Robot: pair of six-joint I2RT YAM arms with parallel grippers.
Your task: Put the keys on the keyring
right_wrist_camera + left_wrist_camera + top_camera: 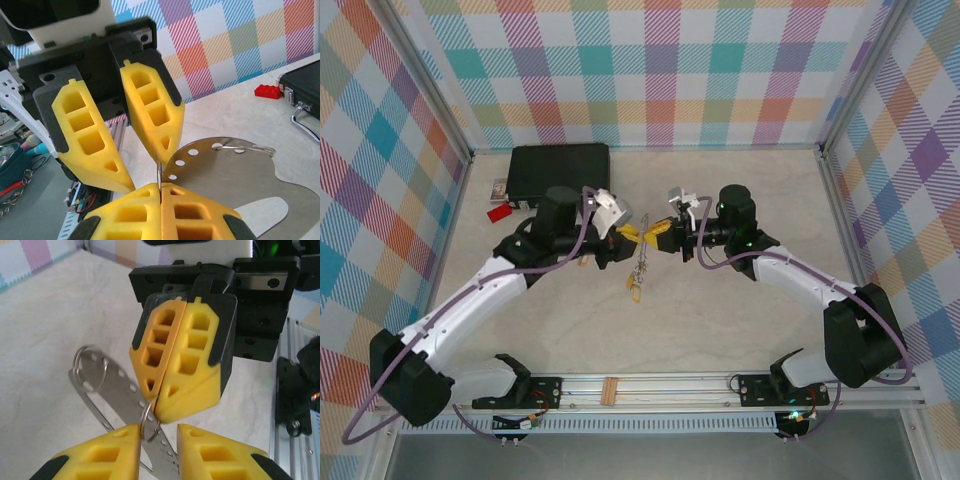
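The table (pixel 720 330) is a pale, faintly marbled beige slab. It is closed in on 3 sides by cloth walls (pixel 660 70) in a pastel plaid of teal, orange, pink and lilac. An aluminium rail (pixel 650 385) along the near edge carries both arm bases. Toward the far left corner lie a flat matte black case (pixel 560 170) and, just beside it, a small red brick (pixel 500 212).

Both arms meet nose to nose over the middle of the table. Their fingers are chunky yellow wedges with square pockets, set in black housings.

The right gripper (pixel 655 238) is pressed fully closed, its 2 tips pinching the keyring (pixel 142 422), a thin bright wire loop seen nearly edge-on. The left gripper (pixel 157 432) has its jaws parted (a clear gap shows between the wedges). The loop hangs in that gap, and the wedges do not visibly grip it.

Behind the loop lies a flat polished steel plate (pixel 240 185) with rows of small round holes, and a 2nd wire ring (pixel 247 148) passes through one of them.

From above, the keys (pixel 637 275) dangle as a slim metal cluster below the 2 grippers, yellowish at the bottom. Whether their lower end touches the table I cannot tell.
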